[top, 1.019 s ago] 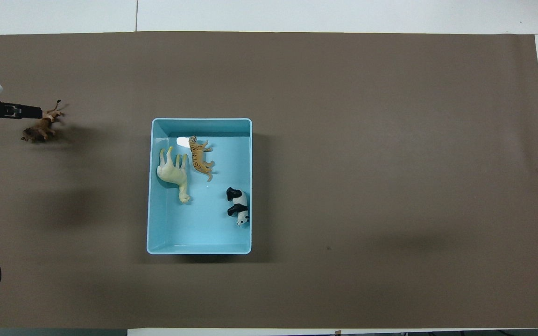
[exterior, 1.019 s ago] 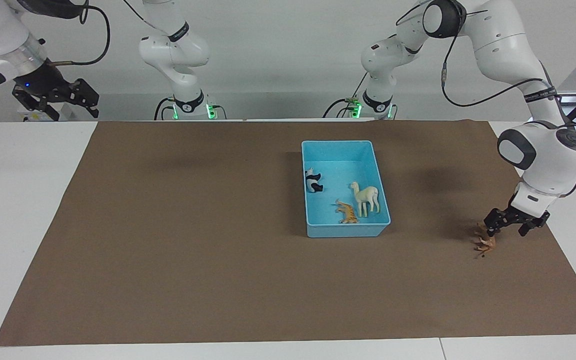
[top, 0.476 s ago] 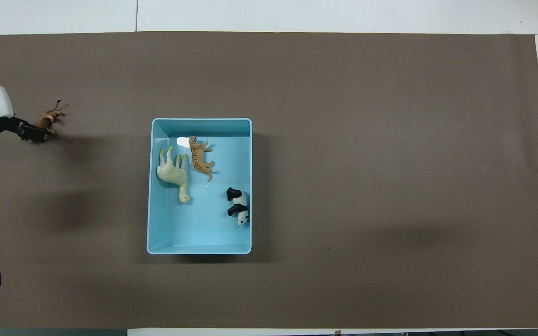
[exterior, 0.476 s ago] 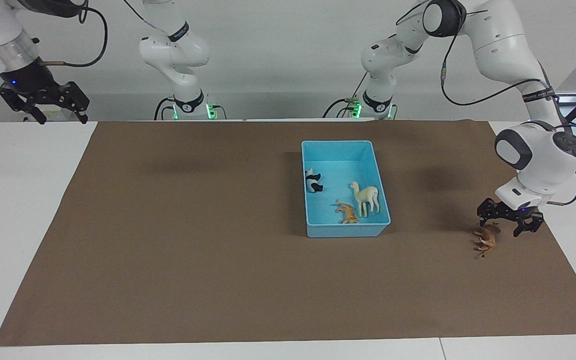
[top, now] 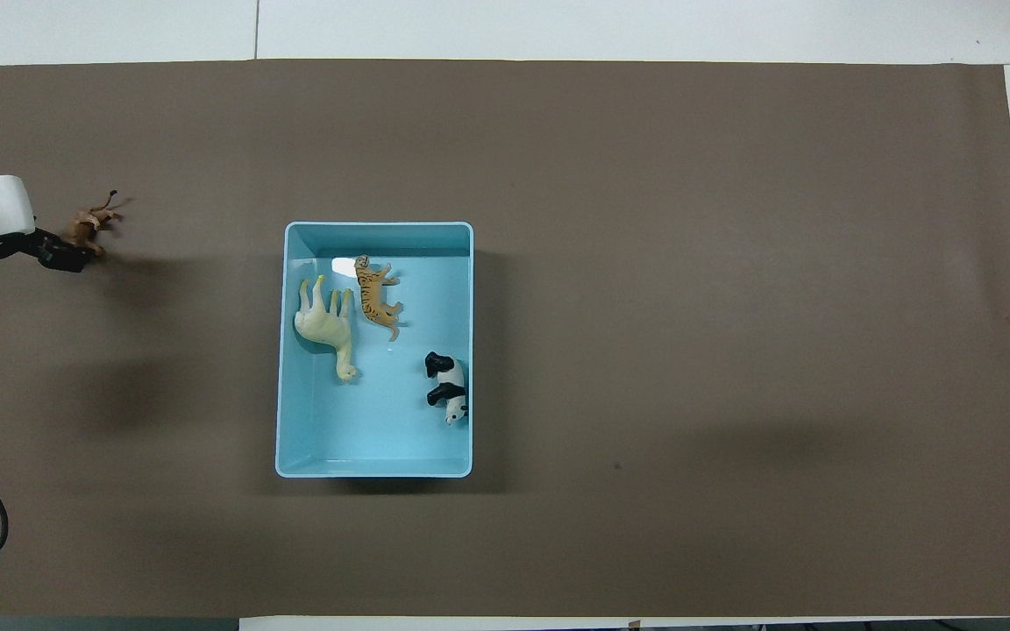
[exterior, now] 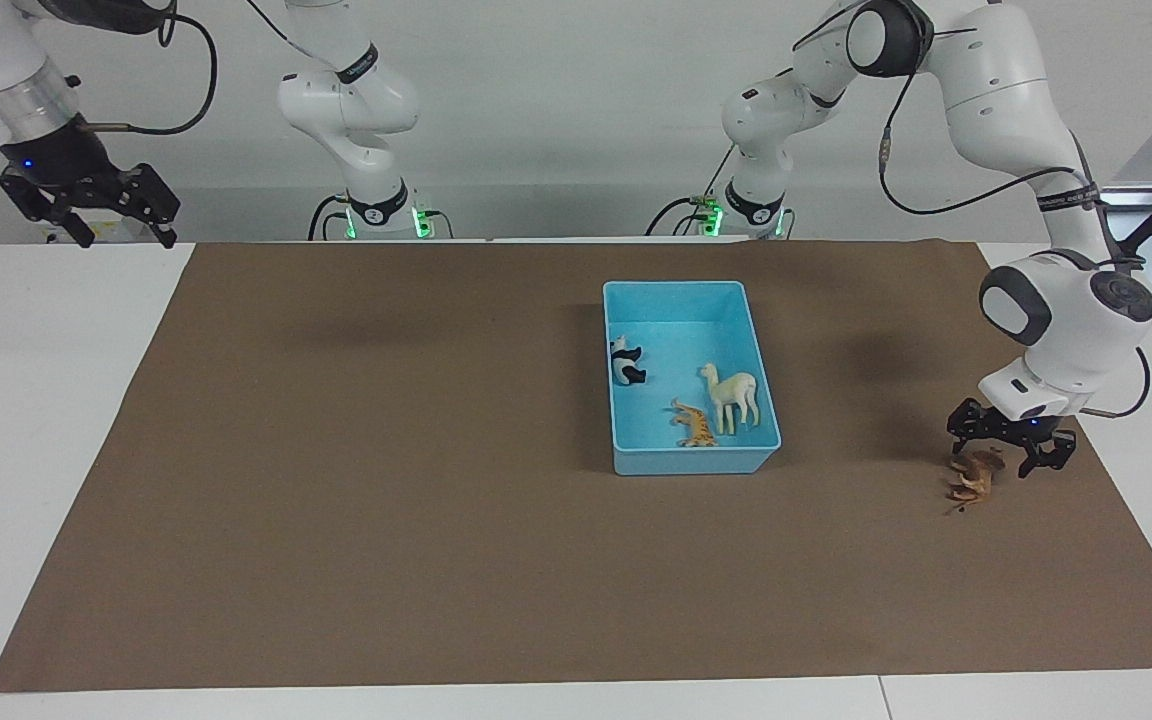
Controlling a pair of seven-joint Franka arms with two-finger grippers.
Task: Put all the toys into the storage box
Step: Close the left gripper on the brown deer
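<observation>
The light blue storage box [exterior: 676,286] stands on the brown mat, and it also shows in the overhead view [top: 378,226]. In it are the panda [exterior: 626,362], the cream llama [exterior: 732,395] and the tiger [exterior: 695,424]. The reddish-brown animal [exterior: 972,478] lies on its side on the mat toward the left arm's end, seen also from overhead [top: 88,224]. My left gripper [exterior: 1004,448] is open and low over that animal's end nearer the robots, and it shows in the overhead view [top: 62,254]. My right gripper [exterior: 86,205] is open and waits raised at the right arm's end.
The brown mat [exterior: 386,480] covers most of the white table [exterior: 26,400]. The box stands a little toward the left arm's end of the mat's middle. Nothing else lies on the mat.
My left gripper has turned and shifted slightly over the reddish-brown animal, now covering part of it from above. My right gripper has drawn a little farther out from the mat.
</observation>
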